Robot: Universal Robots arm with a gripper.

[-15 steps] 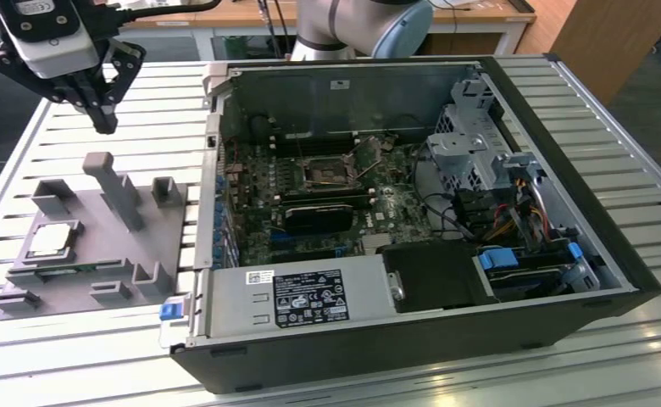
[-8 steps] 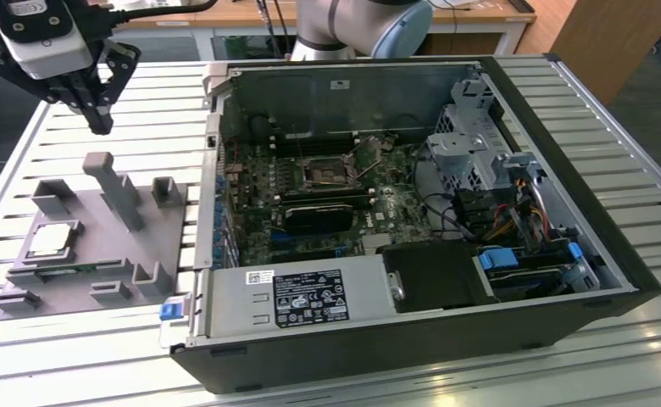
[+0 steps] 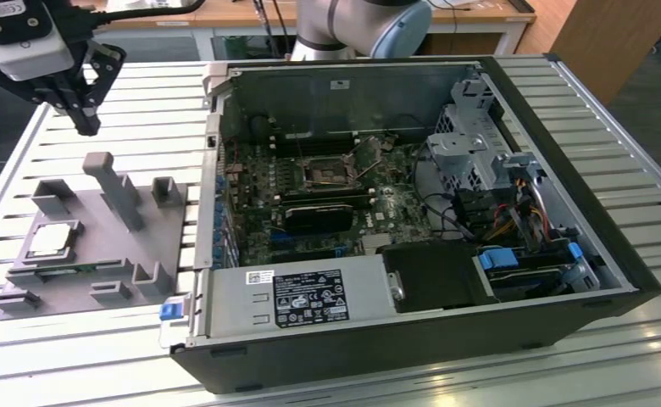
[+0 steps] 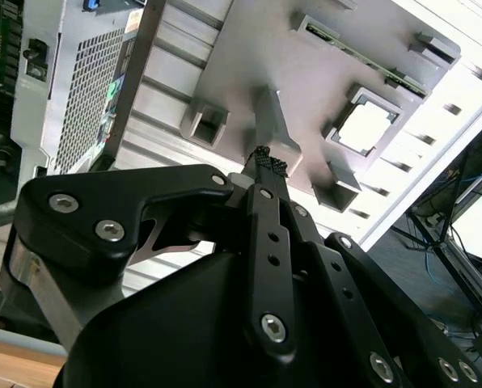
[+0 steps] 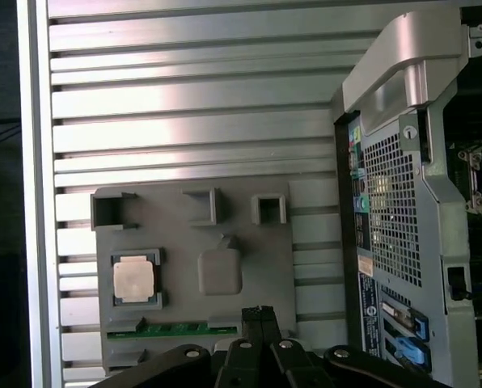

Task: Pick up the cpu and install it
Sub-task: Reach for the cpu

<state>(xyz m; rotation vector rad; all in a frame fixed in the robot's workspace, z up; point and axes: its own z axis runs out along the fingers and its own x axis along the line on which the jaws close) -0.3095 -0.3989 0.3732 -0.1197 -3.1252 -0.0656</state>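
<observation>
The cpu (image 3: 53, 240) is a small square chip with a shiny silver top. It lies flat in a square recess of the grey fixture tray (image 3: 102, 254), on the exterior view's left. Both wrist views show the cpu (image 4: 364, 128) (image 5: 136, 279) in that recess. My gripper (image 3: 86, 127) hangs in the air above the tray, well clear of the chip. Its black fingers (image 4: 265, 166) are pressed together at the tips (image 5: 259, 312), shut with nothing between them. The empty processor socket (image 3: 328, 172) sits on the motherboard inside the open computer case (image 3: 602, 254).
Upright posts (image 3: 113, 188) rise from the fixture tray next to the cpu. A green memory stick (image 5: 180, 329) lies in a slot at the tray's edge. The case wall (image 3: 208, 170) stands between tray and motherboard. Cables and drive cages (image 3: 489, 170) crowd the case's right side.
</observation>
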